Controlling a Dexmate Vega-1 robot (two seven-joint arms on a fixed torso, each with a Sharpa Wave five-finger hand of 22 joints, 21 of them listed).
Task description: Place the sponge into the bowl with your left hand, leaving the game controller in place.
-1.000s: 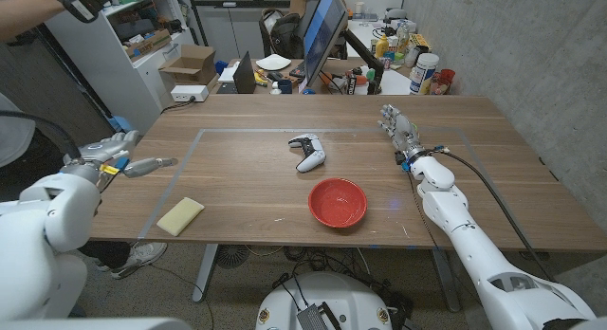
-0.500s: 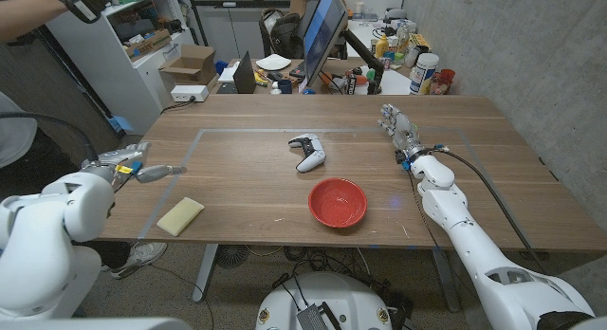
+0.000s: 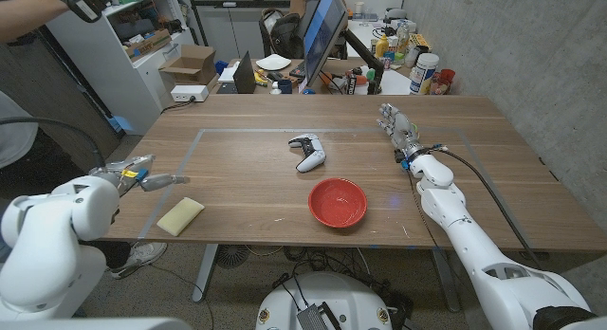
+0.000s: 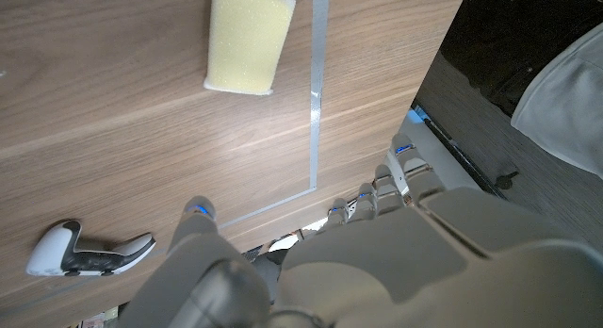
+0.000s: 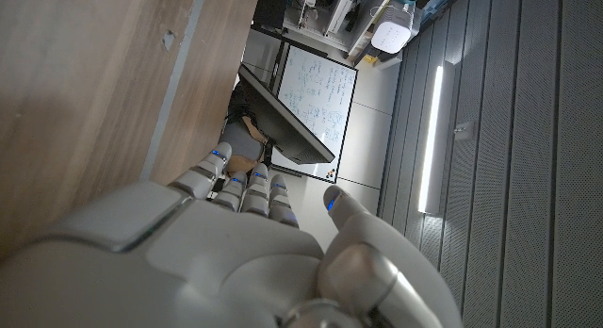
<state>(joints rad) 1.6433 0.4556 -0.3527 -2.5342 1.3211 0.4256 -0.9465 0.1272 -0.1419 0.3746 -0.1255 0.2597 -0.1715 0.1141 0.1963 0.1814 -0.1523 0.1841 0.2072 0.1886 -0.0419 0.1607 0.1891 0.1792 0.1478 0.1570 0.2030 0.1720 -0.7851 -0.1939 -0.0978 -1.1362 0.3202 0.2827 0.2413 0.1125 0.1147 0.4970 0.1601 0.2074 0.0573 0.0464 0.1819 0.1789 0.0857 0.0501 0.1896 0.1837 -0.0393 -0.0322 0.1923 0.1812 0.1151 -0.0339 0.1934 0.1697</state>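
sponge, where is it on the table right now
In the head view the yellow sponge lies near the table's front left edge, just below the left hand and well left of the red bowl.

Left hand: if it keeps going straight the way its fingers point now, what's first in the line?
Probably nothing soon. The left hand points across the table, passing behind the sponge, roughly toward the game controller, which lies far off. Height over the wood is unclear.
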